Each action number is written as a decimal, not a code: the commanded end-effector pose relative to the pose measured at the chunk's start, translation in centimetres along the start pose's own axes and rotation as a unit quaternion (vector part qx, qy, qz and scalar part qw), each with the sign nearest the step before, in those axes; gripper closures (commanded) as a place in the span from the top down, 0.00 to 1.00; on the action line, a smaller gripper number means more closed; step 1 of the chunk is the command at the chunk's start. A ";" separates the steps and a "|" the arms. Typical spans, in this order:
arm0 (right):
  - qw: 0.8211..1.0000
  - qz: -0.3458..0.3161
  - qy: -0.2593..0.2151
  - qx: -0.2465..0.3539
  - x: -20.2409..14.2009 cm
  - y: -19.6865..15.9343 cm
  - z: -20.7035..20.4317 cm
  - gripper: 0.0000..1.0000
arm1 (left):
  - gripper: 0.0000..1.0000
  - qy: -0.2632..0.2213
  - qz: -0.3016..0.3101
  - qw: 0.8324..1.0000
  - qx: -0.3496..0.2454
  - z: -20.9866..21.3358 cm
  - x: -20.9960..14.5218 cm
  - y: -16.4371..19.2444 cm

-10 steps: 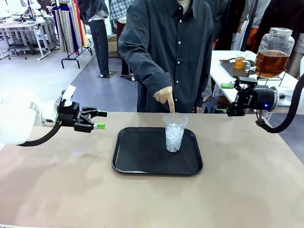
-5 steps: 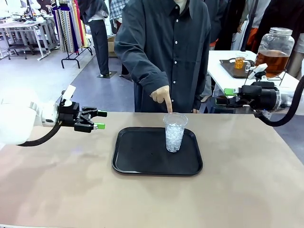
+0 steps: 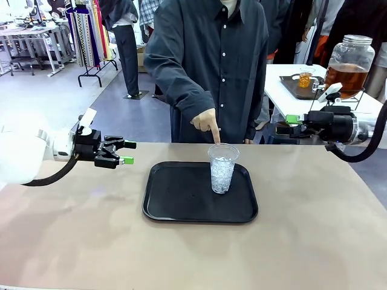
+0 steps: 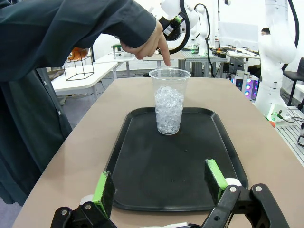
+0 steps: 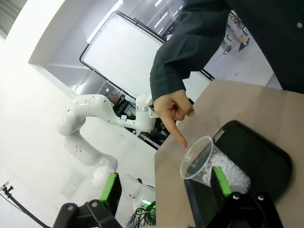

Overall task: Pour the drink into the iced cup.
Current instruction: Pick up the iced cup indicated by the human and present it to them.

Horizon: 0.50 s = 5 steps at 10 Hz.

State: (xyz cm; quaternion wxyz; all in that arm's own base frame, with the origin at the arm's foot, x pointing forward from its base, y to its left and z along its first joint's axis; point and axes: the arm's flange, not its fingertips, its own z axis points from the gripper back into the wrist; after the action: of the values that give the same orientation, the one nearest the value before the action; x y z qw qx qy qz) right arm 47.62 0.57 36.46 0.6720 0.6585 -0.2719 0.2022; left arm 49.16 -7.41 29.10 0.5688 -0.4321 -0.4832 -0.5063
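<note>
Pouring has not begun. The iced cup (image 3: 222, 169) stands upright on the black tray (image 3: 175, 202), near its far edge, and the person's hand (image 3: 207, 122) points a finger down just above the rim. The drink (image 3: 344, 78) sits in a big glass jar (image 3: 357, 48) on a side table (image 3: 281, 90), well apart from the cup. The left gripper (image 3: 124, 152) and right gripper (image 3: 288, 124) both have fingers spread wide, holding nothing. Next, I think, the drink must be fetched, and the jar looks heavy. Open table (image 3: 72, 229) lies on both sides of the tray.

Iced cup (image 3: 222, 169) upright on tray (image 3: 181, 194); amber drink (image 3: 344, 80) in jar (image 3: 355, 53).
</note>
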 end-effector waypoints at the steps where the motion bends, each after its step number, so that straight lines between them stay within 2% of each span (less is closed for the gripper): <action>1: 0.994 0.113 -0.002 -0.008 0.0 0.4 -0.5 1.00 | 1.00 0.003 0.004 1.000 0.001 -0.1 0.2 0.1; 2: 0.980 0.197 -0.016 -0.015 -0.7 -0.2 -0.8 1.00 | 1.00 0.003 0.004 1.000 0.001 -0.1 0.2 0.1; 4: 0.949 0.313 -0.018 -0.025 -2.6 -2.3 -1.3 1.00 | 1.00 0.003 0.004 1.000 0.001 -0.1 0.2 0.1; 5: 0.937 0.348 -0.012 -0.022 -3.6 -3.1 -1.6 1.00 | 1.00 0.003 0.004 1.000 0.001 -0.1 0.2 0.1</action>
State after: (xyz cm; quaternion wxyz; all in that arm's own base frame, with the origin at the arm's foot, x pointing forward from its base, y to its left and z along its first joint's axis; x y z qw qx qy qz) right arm 47.22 1.31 33.87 0.5868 0.5394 -0.4596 0.3919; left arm 49.17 -7.40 29.10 0.5688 -0.4320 -0.4832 -0.5063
